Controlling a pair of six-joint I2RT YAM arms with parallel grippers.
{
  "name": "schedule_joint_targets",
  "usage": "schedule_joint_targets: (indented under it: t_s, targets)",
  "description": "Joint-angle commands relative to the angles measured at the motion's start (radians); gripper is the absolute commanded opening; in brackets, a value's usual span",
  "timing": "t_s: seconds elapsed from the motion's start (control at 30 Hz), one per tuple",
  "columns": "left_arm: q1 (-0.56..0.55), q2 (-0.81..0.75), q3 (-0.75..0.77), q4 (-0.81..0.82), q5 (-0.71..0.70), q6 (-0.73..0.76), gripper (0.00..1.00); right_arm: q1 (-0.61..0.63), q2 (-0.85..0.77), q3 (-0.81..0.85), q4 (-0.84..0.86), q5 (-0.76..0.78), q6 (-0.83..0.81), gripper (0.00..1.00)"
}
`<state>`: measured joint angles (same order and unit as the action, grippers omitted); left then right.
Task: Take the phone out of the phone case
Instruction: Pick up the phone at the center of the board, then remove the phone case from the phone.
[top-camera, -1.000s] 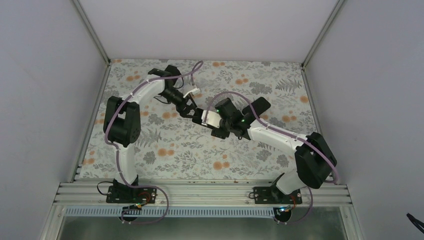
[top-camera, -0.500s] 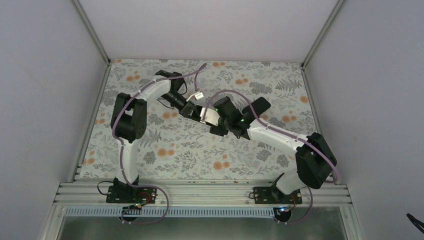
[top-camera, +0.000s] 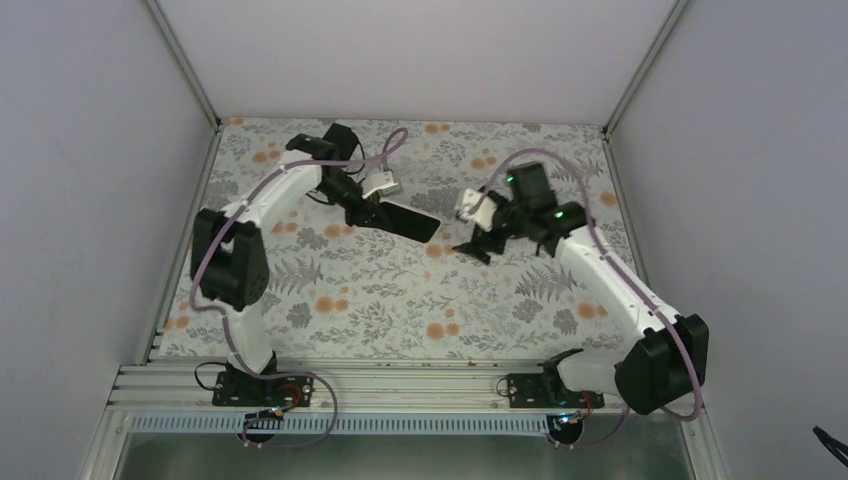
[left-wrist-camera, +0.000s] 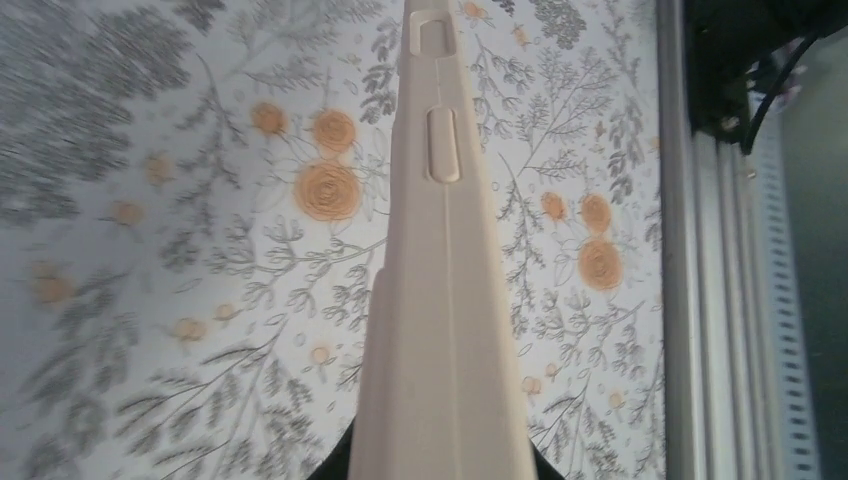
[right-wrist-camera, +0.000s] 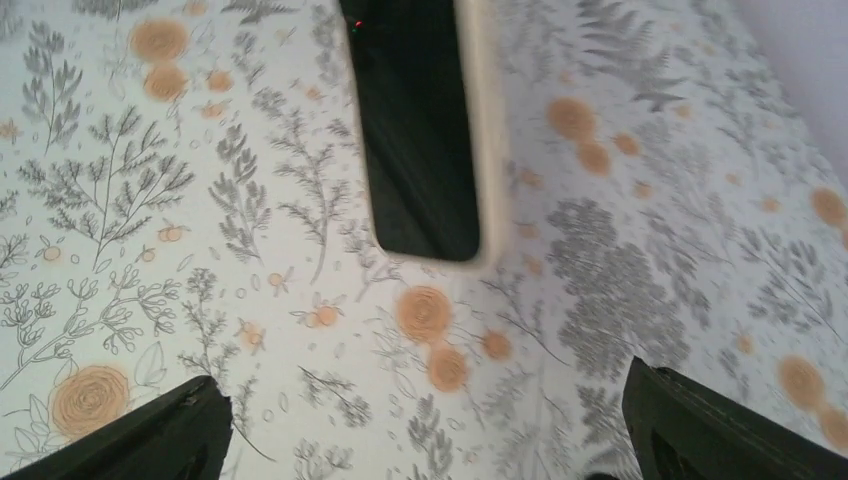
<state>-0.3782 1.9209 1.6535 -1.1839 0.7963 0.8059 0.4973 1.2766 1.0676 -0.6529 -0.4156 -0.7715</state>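
The left fingers (left-wrist-camera: 342, 466) are closed on the near end of the phone case (left-wrist-camera: 445, 300), one dark tip showing on each side of it at the bottom of the left wrist view. From there the cream case runs straight away from the camera, its narrow side turned up so that the two side buttons (left-wrist-camera: 443, 146) show (one long, one short and further out). The phone (right-wrist-camera: 415, 150) sits inside the case: the right wrist view shows its dark screen framed by the cream rim.

The right fingers (right-wrist-camera: 190, 440) are spread wide, with nothing between them, and only the flowered bench (right-wrist-camera: 120, 200) lies in the gap. They point toward the free end of the phone from a little way off, touching neither phone nor case.

From above, the left fingers (top-camera: 368, 212) hold the phone (top-camera: 408, 221) out toward the middle of the bench (top-camera: 380, 300), in its far half. The right fingers (top-camera: 483, 250) hang near it on the right, apart from it. Whether the phone's far end rests on the bench I cannot tell.
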Motion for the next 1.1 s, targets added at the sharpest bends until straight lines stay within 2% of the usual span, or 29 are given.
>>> schedule_joint_targets:
  t_s: [0.0,0.1,0.33,0.53,0.93,1.07]
  targets:
    - [-0.013,-0.177,-0.060,0.132,-0.077,0.076,0.02,-0.162,0.056,0.100,-0.220,-0.370,-0.177,1.00]
    - [-0.027,-0.223,-0.090,0.157,-0.080,0.113,0.02,-0.172,0.138,0.163,-0.291,-0.428,-0.214,1.00]
    - [-0.084,-0.270,-0.156,0.209,-0.100,0.108,0.02,-0.174,0.270,0.287,-0.295,-0.474,-0.201,0.97]
    - [-0.109,-0.291,-0.156,0.175,-0.092,0.115,0.02,-0.175,0.340,0.346,-0.275,-0.456,-0.192,0.94]
    - [-0.137,-0.330,-0.103,0.108,-0.081,0.121,0.02,-0.197,0.425,0.347,-0.197,-0.441,-0.180,0.92]
    - [-0.163,-0.323,-0.096,0.038,-0.129,0.150,0.02,-0.234,0.458,0.422,-0.263,-0.479,-0.228,0.92]
